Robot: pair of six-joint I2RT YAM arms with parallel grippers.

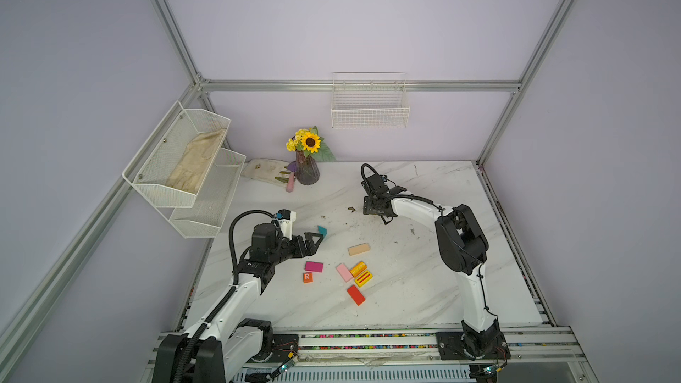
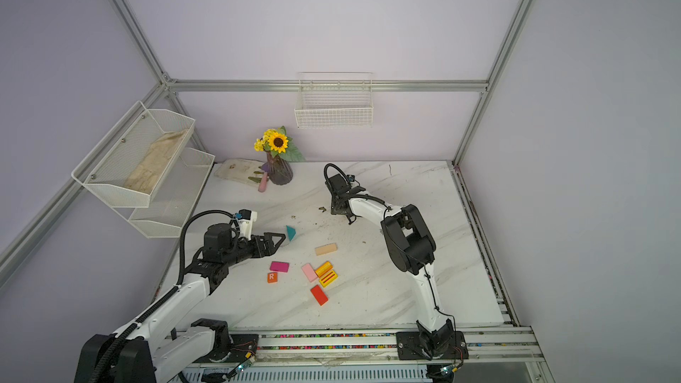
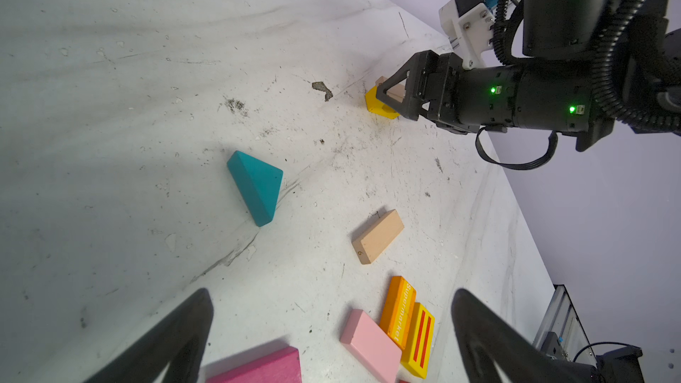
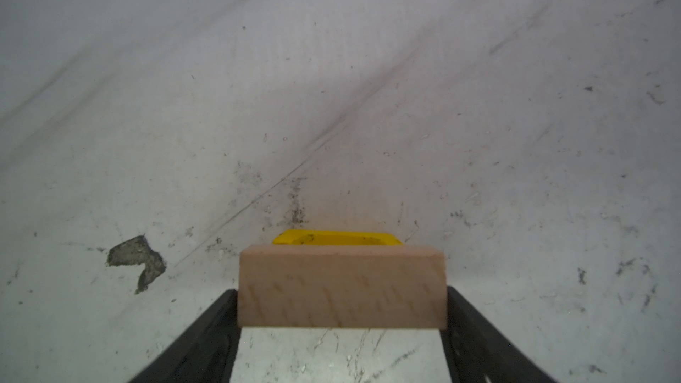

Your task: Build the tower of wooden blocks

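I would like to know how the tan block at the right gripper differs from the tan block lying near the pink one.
The far tan block sits between the fingers of the right gripper, above a yellow block; the near tan block lies directly on the table, no gripper at it. Both are plain unpainted wood blocks.

Looks like a robotics lab test cell, not a home. Boxed in by plain lilac panels on aluminium framing (image 1: 258,85) across the middle of both top views. Marbled tabletop (image 1: 423,289) at centre; left arm (image 1: 228,303) and right arm (image 1: 470,289) bolted to a rail (image 1: 368,342) along the lower edge. Staged props only: wire basket (image 1: 369,117) upper centre, mesh shelves (image 1: 162,163) at left, sunflower vase (image 1: 307,173), toy wood blocks (image 1: 344,272).
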